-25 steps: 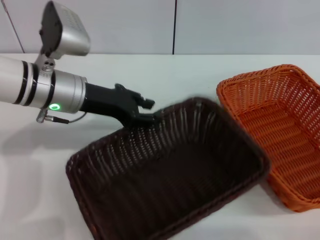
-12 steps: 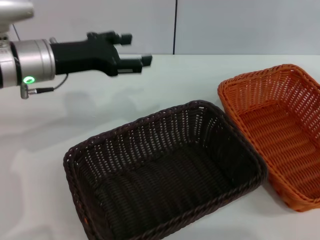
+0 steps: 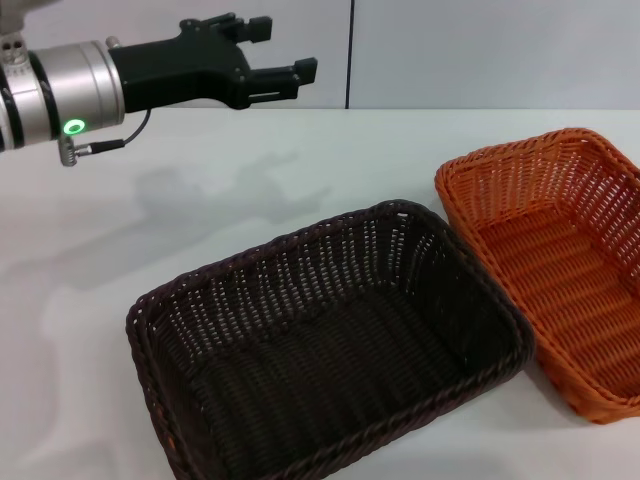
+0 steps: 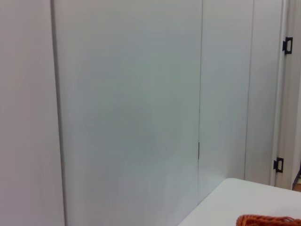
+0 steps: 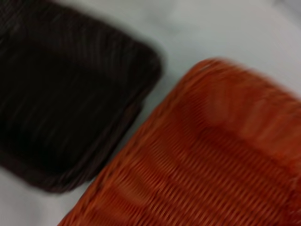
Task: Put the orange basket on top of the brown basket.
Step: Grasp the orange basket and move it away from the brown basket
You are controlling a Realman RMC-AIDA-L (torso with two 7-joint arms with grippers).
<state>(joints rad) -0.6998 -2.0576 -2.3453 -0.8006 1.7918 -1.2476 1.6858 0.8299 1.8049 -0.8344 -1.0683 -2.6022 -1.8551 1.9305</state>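
Orange basket (image 3: pixel 560 290) sits on counter (image 3: pixel 200 220), touching brown basket (image 3: pixel 330 350). Looks light, stiff; pinch the braided rim. Left gripper (image 3: pixel 285 55) raised, fingers apart, empty. Right gripper unseen.

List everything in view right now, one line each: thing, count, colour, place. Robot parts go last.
brown basket: one, dark brown, on the table in front of the robot, toward its left, empty.
orange basket: one, bright orange, on the table just to the right of the brown one, their rims close or touching, empty.
table: one, white, under both baskets.
wall panels: several, pale grey, behind the table.
left gripper: one, black on a silver arm, raised above the table's far left, open, holding nothing.
right gripper: not visible; its wrist camera looks down on both baskets.
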